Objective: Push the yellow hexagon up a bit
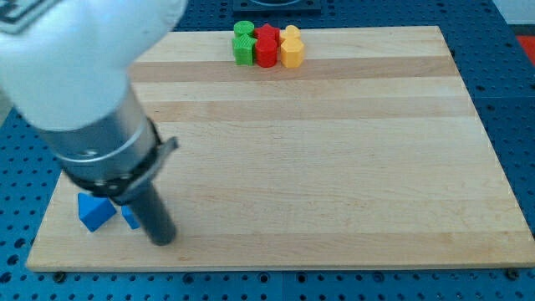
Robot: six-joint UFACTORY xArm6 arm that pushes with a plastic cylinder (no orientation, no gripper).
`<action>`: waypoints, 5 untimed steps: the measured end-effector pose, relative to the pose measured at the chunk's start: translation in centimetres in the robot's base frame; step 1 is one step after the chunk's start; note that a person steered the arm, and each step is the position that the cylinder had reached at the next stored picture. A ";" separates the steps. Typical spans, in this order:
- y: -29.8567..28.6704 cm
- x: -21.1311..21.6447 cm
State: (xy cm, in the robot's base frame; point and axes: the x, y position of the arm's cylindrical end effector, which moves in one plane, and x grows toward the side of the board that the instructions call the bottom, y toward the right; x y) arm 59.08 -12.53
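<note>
The yellow hexagon [292, 53] sits near the view's top edge of the wooden board [334, 167], with a second yellow block [291, 33] right behind it. Two red blocks [266, 46] touch it on the view's left, and two green blocks [243, 43] stand left of those. My tip [163, 238] is at the view's bottom left, far from the yellow hexagon, just right of a blue block [95, 211]. A second blue block [130, 217] is partly hidden behind the rod.
The arm's large white and grey body [84, 84] fills the view's top left and hides that part of the board. Blue perforated table [510, 33] surrounds the board.
</note>
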 end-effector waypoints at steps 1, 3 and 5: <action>7.3 -0.5; 6.7 -12.7; -0.5 -25.8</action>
